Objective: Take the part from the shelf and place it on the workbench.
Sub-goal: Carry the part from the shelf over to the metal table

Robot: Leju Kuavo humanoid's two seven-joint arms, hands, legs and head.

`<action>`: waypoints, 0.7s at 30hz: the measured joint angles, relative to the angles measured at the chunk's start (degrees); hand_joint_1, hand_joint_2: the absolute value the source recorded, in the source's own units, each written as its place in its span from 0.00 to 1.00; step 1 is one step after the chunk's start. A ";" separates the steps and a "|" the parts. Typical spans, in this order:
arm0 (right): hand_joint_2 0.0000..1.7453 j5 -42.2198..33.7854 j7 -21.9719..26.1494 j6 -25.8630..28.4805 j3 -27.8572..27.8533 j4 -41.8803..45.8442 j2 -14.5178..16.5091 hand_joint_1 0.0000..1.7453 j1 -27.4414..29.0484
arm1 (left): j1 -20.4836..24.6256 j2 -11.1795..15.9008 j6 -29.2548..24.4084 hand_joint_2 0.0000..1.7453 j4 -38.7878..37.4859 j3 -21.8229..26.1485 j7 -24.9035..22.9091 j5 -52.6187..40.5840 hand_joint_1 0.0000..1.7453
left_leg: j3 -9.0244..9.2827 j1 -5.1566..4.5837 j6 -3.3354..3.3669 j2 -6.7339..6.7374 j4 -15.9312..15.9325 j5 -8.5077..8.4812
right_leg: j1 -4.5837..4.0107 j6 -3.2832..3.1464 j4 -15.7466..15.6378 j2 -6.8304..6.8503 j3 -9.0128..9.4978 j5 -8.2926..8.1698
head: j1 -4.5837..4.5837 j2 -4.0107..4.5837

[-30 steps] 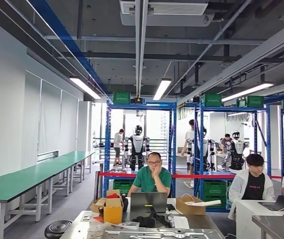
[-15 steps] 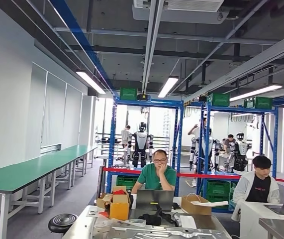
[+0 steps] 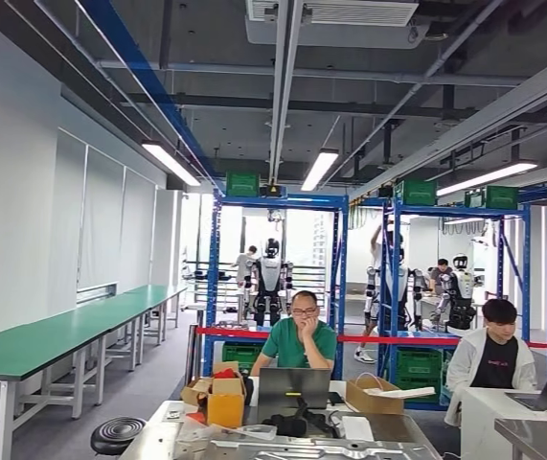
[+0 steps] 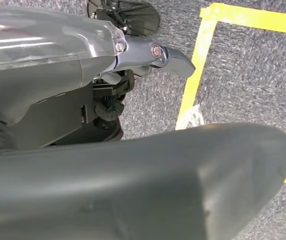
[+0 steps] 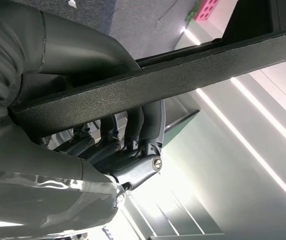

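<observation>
In the right wrist view my right hand [image 5: 133, 140] grips a flat, dark, rough-surfaced part [image 5: 179, 75]; its fingers [image 5: 149, 120] curl over the part's edge, and the part runs out past the frame. My left hand [image 4: 107, 65] hangs over grey carpet and holds nothing, with one finger [image 4: 173, 56] stretched out and the thick thumb [image 4: 153, 180] apart from it. In the head view a grey worktable [image 3: 393, 426] lies ahead at the bottom edge, with a silver sheet-metal piece [image 3: 284, 448] on it.
A person in a green shirt [image 3: 301, 340] sits behind a laptop [image 3: 293, 385] at that table, beside cardboard boxes [image 3: 223, 402]. A black stool [image 3: 117, 436] stands to its left. Long green benches [image 3: 53, 335] line the left wall. Blue racks [image 3: 277, 206] stand behind. Yellow tape [image 4: 194, 75] marks the floor.
The whole head picture has shifted a little, so the camera moved; the stool and the table show slightly more. The people have kept their places.
</observation>
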State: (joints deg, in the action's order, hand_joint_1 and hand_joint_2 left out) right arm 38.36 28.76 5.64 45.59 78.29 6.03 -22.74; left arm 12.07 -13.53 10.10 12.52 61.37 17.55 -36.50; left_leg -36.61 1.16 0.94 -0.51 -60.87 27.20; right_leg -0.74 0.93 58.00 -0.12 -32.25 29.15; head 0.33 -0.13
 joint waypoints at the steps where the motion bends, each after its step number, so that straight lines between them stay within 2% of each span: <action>1: 1.00 0.00 0.00 0.00 0.00 0.00 -0.01 1.00 0.00 | 0.00 0.00 0.13 1.00 0.00 0.00 0.07 0.02 0.00 | 0.02 0.03 0.00 0.00 0.01 0.00 | -0.03 0.00 0.02 0.00 0.00 0.00 | 0.00 0.00; 6: 1.00 -0.02 0.00 -0.01 0.00 0.00 -0.06 1.00 0.00 | 0.03 0.00 0.43 1.00 0.00 0.00 0.29 0.06 0.00 | 0.04 0.05 -0.01 0.00 -0.03 -0.01 | -0.10 0.01 0.01 0.00 0.01 -0.01 | 0.01 0.00; 9: 1.00 -0.04 0.01 -0.02 -0.01 0.05 -0.05 1.00 0.00 | 0.05 0.01 0.52 1.00 0.00 0.00 0.41 0.04 0.00 | 0.68 0.16 0.53 0.11 0.90 -0.32 | 0.07 0.53 0.10 0.03 0.14 0.32 | 0.00 0.00; 11: 1.00 -0.08 0.05 -0.02 -0.03 0.10 -0.07 1.00 -0.01 | 0.14 0.01 0.58 1.00 0.00 0.00 0.45 0.04 0.00 | 1.44 0.43 0.91 0.25 1.82 -0.63 | 0.34 0.90 3.65 0.00 -1.34 2.43 | 0.00 0.00; 13: 1.00 -0.12 0.09 -0.03 -0.03 0.10 -0.20 1.00 0.09 | 0.23 0.02 0.61 1.00 0.00 0.00 0.49 0.03 0.00 | 1.67 0.42 0.92 0.27 1.95 -0.60 | 0.86 1.30 10.87 -0.01 -5.06 5.47 | 0.00 0.00; 14: 1.00 -0.13 0.09 -0.04 -0.03 0.09 -0.32 1.00 0.19 | 0.22 0.03 0.61 1.00 0.00 0.00 0.54 0.02 0.00 | 1.71 0.43 0.85 0.25 1.94 -0.54 | 1.19 1.55 13.87 0.00 -6.82 6.20 | 0.00 0.00; 15: 1.00 -0.12 0.09 -0.08 -0.02 0.08 -0.44 1.00 0.27 | 0.20 0.03 0.61 1.00 0.00 0.00 0.60 0.00 0.00 | 1.77 0.47 0.71 0.23 1.91 -0.45 | 1.55 1.85 15.15 0.01 -7.81 5.91 | 0.00 0.00; 16: 1.00 -0.11 0.09 -0.13 -0.02 0.07 -0.54 1.00 0.31 | 0.17 0.04 0.61 1.00 0.00 0.00 0.65 -0.02 0.00 | 1.89 0.53 0.51 0.19 1.87 -0.32 | 1.92 2.17 14.21 0.02 -7.71 4.53 | 0.00 0.00; 18: 1.00 -0.10 0.09 -0.19 -0.02 0.07 -0.61 1.00 0.33 | 0.16 0.06 0.61 1.00 0.00 0.00 0.71 -0.03 0.00 | 2.32 0.73 -0.15 0.09 1.81 0.07 | 2.70 2.86 7.57 0.03 -5.01 0.34 | 0.00 0.00; 19: 1.00 -0.11 0.09 -0.20 -0.02 0.06 -0.61 1.00 0.32 | 0.22 0.09 0.61 1.00 0.00 0.00 0.73 -0.03 0.00 | 2.46 0.74 -0.59 0.04 1.71 0.28 | 2.80 2.96 4.24 -0.02 -3.55 -1.03 | 0.01 0.00; 20: 1.00 -0.12 0.10 -0.20 -0.03 0.05 -0.61 1.00 0.32 | 0.27 0.12 0.61 1.00 0.00 0.00 0.75 -0.03 0.00 | 2.54 0.75 -1.07 0.00 1.72 0.38 | 2.75 2.73 2.09 -0.07 -2.60 -1.68 | -0.01 -0.01; 21: 1.00 -0.12 0.10 -0.20 -0.03 0.04 -0.61 1.00 0.33 | 0.29 0.15 0.61 1.00 0.00 0.00 0.77 -0.03 0.00 | 2.56 0.77 -1.52 -0.01 1.78 0.44 | 2.54 2.32 1.17 -0.15 -2.23 -1.60 | -0.02 -0.01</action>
State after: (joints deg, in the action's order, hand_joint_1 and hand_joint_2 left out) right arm 38.24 28.87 5.44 45.57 78.34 5.42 -22.41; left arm 12.36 -13.38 10.71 12.52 61.37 18.32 -36.52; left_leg -34.05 1.93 -0.58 -0.52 -59.09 27.64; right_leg 1.80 3.25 59.17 -0.27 -34.48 27.55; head 0.31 -0.14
